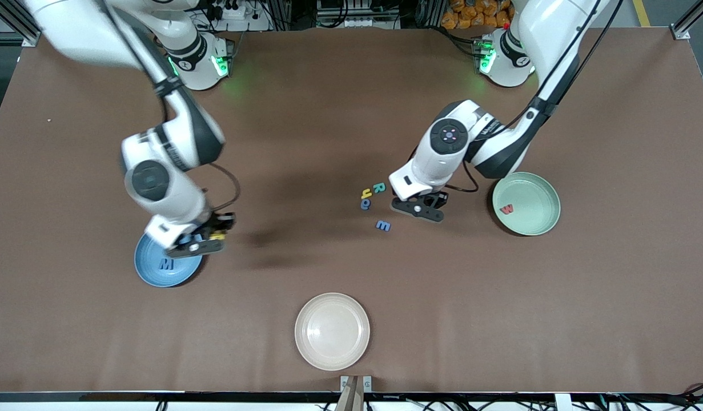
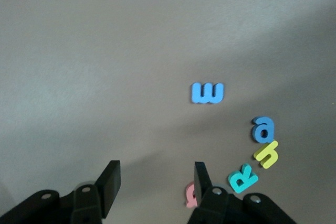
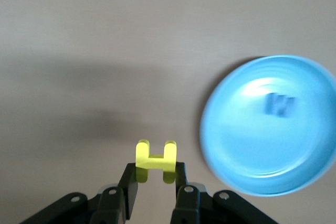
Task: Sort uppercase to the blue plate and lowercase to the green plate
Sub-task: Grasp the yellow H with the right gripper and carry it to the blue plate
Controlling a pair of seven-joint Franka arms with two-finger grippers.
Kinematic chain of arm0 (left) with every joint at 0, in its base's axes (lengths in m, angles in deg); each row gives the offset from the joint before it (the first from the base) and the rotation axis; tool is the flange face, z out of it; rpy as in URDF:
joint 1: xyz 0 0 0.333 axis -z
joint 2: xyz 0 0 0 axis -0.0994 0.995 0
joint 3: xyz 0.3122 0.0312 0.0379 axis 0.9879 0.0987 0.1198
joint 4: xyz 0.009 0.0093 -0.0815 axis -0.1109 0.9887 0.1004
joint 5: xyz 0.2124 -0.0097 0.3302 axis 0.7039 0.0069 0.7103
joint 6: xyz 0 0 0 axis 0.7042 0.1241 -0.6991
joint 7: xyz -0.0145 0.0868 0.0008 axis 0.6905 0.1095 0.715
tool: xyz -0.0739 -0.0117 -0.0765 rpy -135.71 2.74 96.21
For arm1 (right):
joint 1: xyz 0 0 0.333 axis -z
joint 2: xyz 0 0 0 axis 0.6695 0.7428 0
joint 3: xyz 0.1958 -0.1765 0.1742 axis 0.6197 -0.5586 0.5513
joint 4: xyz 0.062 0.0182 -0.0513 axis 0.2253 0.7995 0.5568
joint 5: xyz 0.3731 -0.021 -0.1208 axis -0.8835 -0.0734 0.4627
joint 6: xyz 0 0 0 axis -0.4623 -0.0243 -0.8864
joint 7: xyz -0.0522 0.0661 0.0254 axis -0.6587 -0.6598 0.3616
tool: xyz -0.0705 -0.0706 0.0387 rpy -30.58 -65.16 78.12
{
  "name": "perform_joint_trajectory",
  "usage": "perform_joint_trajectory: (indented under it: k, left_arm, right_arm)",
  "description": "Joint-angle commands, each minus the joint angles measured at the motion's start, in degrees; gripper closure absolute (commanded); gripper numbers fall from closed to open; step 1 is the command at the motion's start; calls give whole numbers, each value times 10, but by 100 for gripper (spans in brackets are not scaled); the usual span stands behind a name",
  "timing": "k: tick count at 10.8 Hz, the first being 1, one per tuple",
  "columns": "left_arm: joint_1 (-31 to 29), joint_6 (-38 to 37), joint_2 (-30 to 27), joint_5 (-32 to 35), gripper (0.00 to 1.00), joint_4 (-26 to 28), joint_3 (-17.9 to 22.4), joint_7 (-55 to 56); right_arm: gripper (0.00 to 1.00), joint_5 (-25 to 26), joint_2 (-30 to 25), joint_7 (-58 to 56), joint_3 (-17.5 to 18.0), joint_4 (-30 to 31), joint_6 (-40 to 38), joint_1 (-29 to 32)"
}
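Right end effector (image 3: 155, 178), fingers closed on the yellow H (image 3: 155, 156), hangs at the blue plate (image 3: 247, 166) rim. Left end effector (image 2: 155, 184), fingers wide open and empty, hovers beside the red Q (image 2: 190, 194) on the tabletop (image 2: 105, 51).

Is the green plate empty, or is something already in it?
Not empty. The green plate holds one small red w, lying flat inside near the rim. Nothing else shows in it.
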Motion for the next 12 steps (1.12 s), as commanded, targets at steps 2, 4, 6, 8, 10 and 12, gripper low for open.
perform_joint_trajectory:
  k: [2,4,6,8,10,12]
  left_arm:
    - [25,34,53,39,19,-40,0,2]
    - [30,70,75,79,18,-45,1,2]
    - [33,106,100,110,19,-50,5,3]
    - [51,118,113,114,19,-67,19,3]
    - [58,118,120,115,19,-73,25,4]
    - [61,118,125,121,20,-73,35,3]
  right_arm:
    - [100,-11,2,-100,-53,13,-1,17]
    - [100,-11,15,-102,-62,35,40,24]
    - [98,-11,29,-102,-73,48,77,26]
    - [55,-11,32,-93,-73,48,79,24]
    - [0,-11,21,-93,-73,48,68,20]
    - [0,-10,-2,-93,-73,45,35,18]
